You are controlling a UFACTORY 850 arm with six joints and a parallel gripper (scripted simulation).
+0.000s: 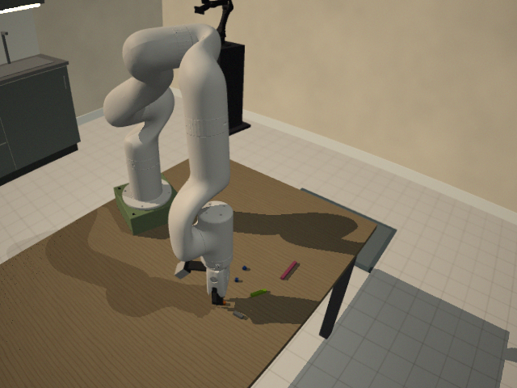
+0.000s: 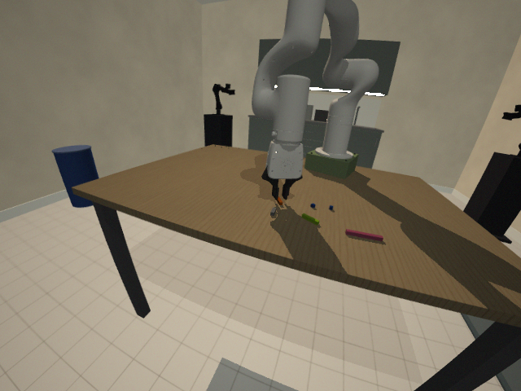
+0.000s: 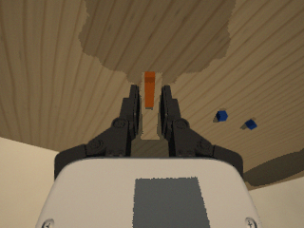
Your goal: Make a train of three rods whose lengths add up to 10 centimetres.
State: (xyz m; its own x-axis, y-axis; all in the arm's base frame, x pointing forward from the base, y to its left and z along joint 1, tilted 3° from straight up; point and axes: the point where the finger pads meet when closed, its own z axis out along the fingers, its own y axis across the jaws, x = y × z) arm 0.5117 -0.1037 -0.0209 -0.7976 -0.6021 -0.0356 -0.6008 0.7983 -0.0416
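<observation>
The matt table (image 1: 137,334) (image 2: 189,189) (image 3: 43,95) looks like grained wood

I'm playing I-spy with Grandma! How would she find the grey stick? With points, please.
On the brown wooden table (image 1: 137,342) (image 2: 177,197), look below the white robot arm's black gripper (image 1: 217,301) (image 2: 281,196) (image 3: 150,96). Near the small orange rod (image 1: 224,302) (image 2: 279,201) (image 3: 149,90) lies a short stick (image 1: 238,314) (image 2: 273,211), the only grey one.
</observation>
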